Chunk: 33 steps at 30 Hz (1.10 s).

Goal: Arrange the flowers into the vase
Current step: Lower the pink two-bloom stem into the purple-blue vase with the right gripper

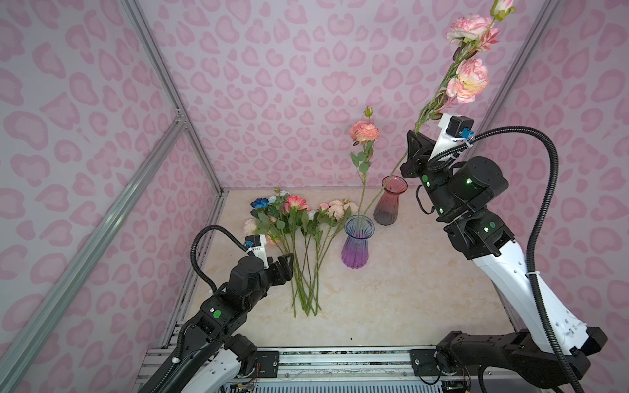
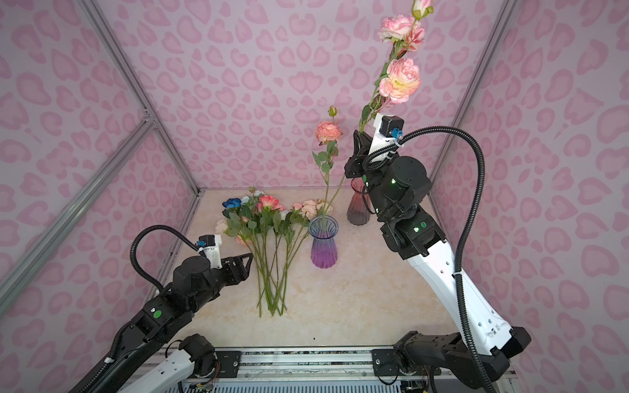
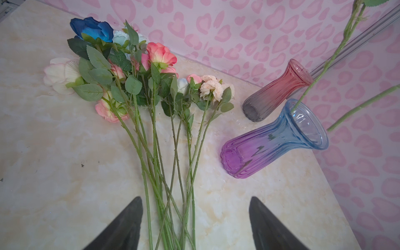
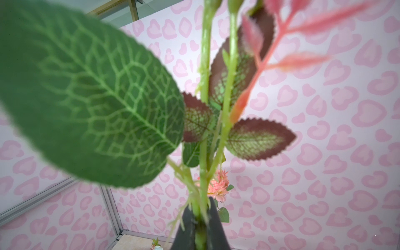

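Right gripper [image 1: 416, 136]: pinched shut low on the stem of a pink spray [image 1: 468, 80], blooms high at upper right, tail slanting down to the mouth of the blue-purple vase [image 1: 357, 245] at centre, probably to slip in beside the peach flower [image 1: 364, 131] standing there. Left gripper [image 1: 287, 263]: spread wide over the stems of the flowers [image 1: 299, 217] lying on the bench [image 1: 408, 289] at centre left, likely lined up for the next pick.

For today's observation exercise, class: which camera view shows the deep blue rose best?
The left wrist view: the deep blue rose lies close and sharp, petals distinct. In both top views it is a small blue spot. The right wrist view does not show it.
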Tool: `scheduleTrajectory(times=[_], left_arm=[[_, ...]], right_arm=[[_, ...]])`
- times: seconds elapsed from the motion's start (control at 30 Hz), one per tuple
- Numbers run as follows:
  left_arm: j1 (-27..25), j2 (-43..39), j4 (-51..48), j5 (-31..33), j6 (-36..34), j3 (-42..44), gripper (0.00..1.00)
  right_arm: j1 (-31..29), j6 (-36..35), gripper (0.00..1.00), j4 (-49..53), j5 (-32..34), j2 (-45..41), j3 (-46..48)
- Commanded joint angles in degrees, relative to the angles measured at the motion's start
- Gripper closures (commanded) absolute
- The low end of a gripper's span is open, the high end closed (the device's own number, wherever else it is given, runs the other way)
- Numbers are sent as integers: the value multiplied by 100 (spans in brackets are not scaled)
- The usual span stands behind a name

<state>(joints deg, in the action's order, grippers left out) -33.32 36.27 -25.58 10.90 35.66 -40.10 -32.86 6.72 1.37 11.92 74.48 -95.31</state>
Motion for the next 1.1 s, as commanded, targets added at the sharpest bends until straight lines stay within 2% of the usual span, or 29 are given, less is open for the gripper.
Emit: scheduleTrajectory(times=[0.0, 0.13, 0.23, 0.37, 0.57, 0.73, 0.93, 1.07], left_arm=[[1, 21, 104, -43, 37, 13, 22], [1, 14, 114, 18, 20, 66, 22], [1, 12, 140, -34, 31, 116, 22], [-1, 90, 134, -7, -25, 120, 22], [0, 338, 170, -127, -81, 36, 22], [1, 564, 192, -247, -39, -37, 22], [5, 723, 278, -429, 39, -35, 23], [5, 803, 323, -446, 21, -35, 23]], right_arm=[[24, 110, 94, -145, -116, 15, 276], [39, 240, 93, -534, -76, -210, 1377], [6, 482, 86, -781, -299, -301, 2242], [-104, 872, 88, -1409, 56, -496, 3336], [-99, 1171, 85, -1134, -99, -67, 3446], [-84, 1231, 74, -890, -238, 275, 3215], [-94, 1354, 66, -876, -252, 321, 3307], [-98, 1437, 65, -848, -305, 219, 3397]])
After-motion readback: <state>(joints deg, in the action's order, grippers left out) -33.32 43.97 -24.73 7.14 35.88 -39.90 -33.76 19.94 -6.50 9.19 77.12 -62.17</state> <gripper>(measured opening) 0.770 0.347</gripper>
